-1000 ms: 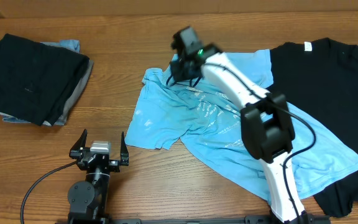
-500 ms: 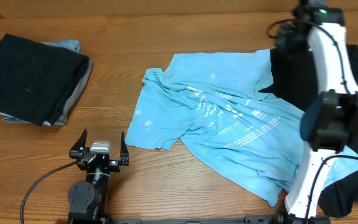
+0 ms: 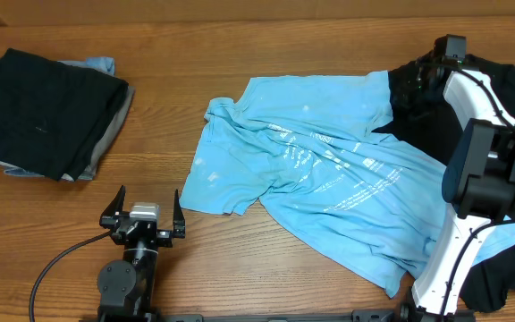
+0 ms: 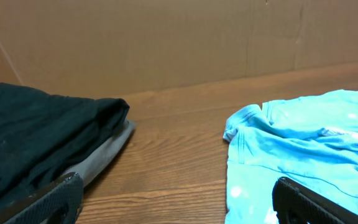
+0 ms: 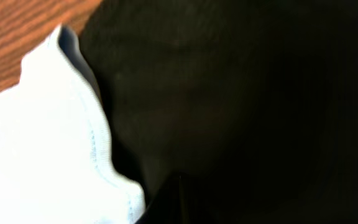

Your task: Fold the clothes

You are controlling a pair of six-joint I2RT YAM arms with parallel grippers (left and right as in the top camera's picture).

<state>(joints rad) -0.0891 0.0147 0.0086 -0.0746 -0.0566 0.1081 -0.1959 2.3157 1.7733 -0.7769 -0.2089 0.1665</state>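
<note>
Well, going left to right across the wooden table [image 3: 240, 54]:

Item, far left: a folded stack is lying here. A black garment [image 3: 43, 112] is sitting on top, a grey garment [image 3: 119, 112] is showing beneath it along its right edge, and a light blue corner [image 3: 102, 64] is peeking out at the far side.

Item, near left: the left gripper [image 3: 146, 206] is hovering well above the table at the near edge, well apart from every piece of cloth. Its jaws are standing wide apart and are holding nothing.

Item, centre: the light blue T-shirt [image 3: 329, 170] is lying spread but rumpled, white print facing up. Its left sleeve is bunching up, and its near right part is trailing toward the near edge.

Item, right: a black T-shirt [image 3: 494, 125] is lying flat. Its left side is passing under the blue one.

Item, far right: the right arm [image 3: 472, 94] is reaching over the black T-shirt. The right gripper [image 3: 416, 85] is pressing down where the black cloth is meeting the blue hem. Its jaws are sitting closed. From the wrist view, black fabric is filling nearly everything, with the pale hem just beside it; whether any cloth is pinched between the jaws, I cannot tell.
</note>
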